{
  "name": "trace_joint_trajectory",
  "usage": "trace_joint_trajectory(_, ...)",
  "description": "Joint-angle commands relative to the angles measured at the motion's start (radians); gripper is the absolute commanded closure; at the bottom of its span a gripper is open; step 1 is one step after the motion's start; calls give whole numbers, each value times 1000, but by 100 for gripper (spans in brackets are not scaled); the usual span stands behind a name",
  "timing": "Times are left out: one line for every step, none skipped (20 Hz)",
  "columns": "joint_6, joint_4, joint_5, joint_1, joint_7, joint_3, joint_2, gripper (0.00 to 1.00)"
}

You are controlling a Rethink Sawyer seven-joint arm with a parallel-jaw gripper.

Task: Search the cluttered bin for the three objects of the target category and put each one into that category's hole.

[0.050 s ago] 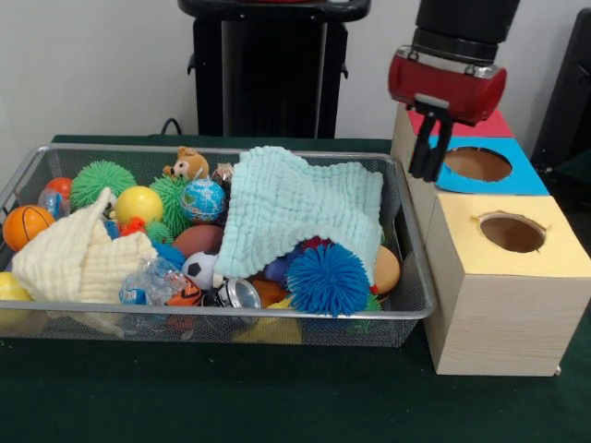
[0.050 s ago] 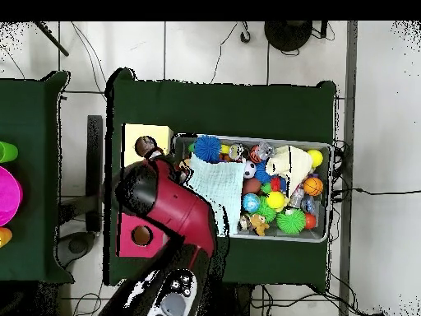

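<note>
My gripper (image 1: 428, 173) hangs over the left edge of the blue-topped box (image 1: 517, 177), just left of its round hole (image 1: 477, 164). Its fingers sit close together with nothing between them. The wire bin (image 1: 414, 305) holds a pile of toys. A blue spiky ball (image 1: 327, 279) lies at the front. Further back are green spiky balls (image 1: 102, 180), a yellow ball (image 1: 138, 204), a globe ball (image 1: 203, 199), a soccer ball (image 1: 199, 269), a basketball (image 1: 25, 226) and a small teddy (image 1: 188, 165). In the overhead view the red arm (image 2: 177, 206) hides the gripper.
A pale green cloth (image 1: 300, 210) and a cream cloth (image 1: 78, 257) cover part of the pile. A yellow-topped box (image 1: 503, 277) with a hole stands nearest the front. A red-topped box (image 1: 489, 126) stands behind the blue one. A can (image 1: 238, 293) and a plastic bottle (image 1: 148, 281) lie by the bin's front wall.
</note>
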Motion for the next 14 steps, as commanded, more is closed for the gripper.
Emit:
trace_joint_trajectory(-78, 62, -112, -119, 31, 121, -1, 100)
trace_joint_trajectory(-87, 63, -127, -131, 21, 128, -2, 100)
trace_joint_trajectory(-104, 72, -143, -147, 19, 141, -6, 100)
trace_joint_trajectory(-112, 79, -172, -168, 30, 156, -11, 0)
trace_joint_trajectory(-125, 86, -182, -185, 20, 174, -17, 0)
trace_joint_trajectory(-138, 93, -192, -201, 9, 191, -23, 0)
trace_joint_trajectory(-151, 100, -202, -218, -1, 209, -30, 0)
trace_joint_trajectory(-178, 109, -224, -241, -5, 234, -38, 0)
trace_joint_trajectory(-197, 115, -242, -266, -6, 258, -39, 0)
trace_joint_trajectory(-217, 126, -257, -277, 9, 276, -39, 0)
trace_joint_trajectory(-221, 126, -271, -289, 14, 286, -40, 0)
trace_joint_trajectory(-225, 126, -284, -301, 18, 297, -41, 0)
trace_joint_trajectory(-225, 124, -298, -311, 21, 303, -38, 0)
trace_joint_trajectory(-226, 122, -311, -320, 24, 310, -36, 0)
